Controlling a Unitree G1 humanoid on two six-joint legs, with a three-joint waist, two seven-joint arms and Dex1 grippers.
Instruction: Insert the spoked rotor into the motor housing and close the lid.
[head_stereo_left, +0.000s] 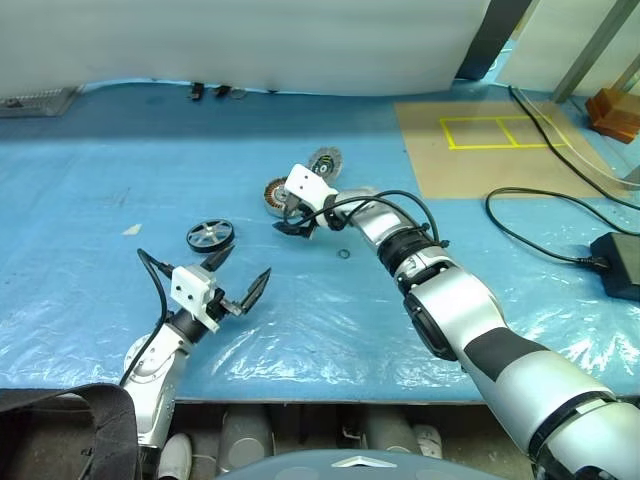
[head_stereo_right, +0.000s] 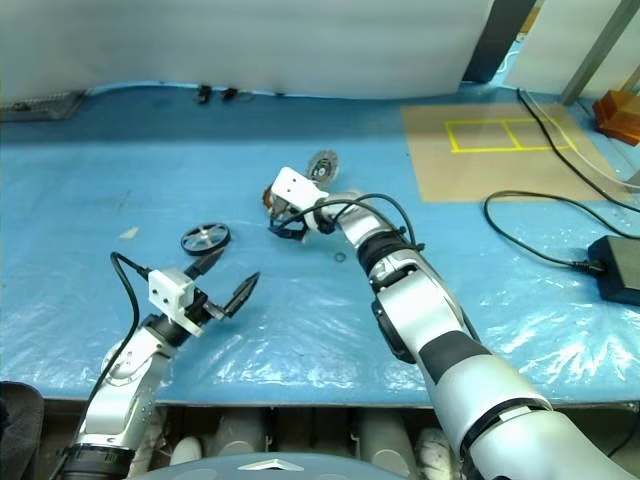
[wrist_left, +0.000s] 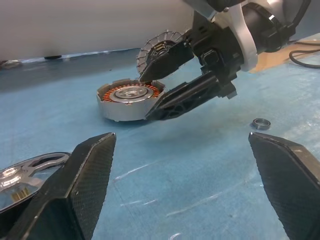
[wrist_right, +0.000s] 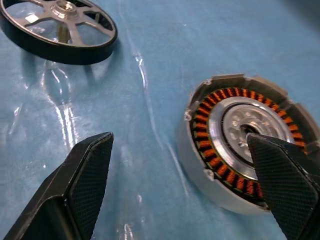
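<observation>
Head views: on the blue-sheeted worktop the spoked rotor lies flat at 9 o'clock of the motor housing, well apart from it, with the lid raised on edge at the housing's 1 o'clock; the left end effector hangs wide and empty near the rotor's 5 o'clock, and the right end effector sits wide and empty just beside the housing. Left wrist view: housing with copper windings, lid upright behind it, right end effector spread at its rim, small ring on the sheet, rotor at the frame edge. Right wrist view: wide fingers over the sheet, housing open-topped, rotor apart from it.
</observation>
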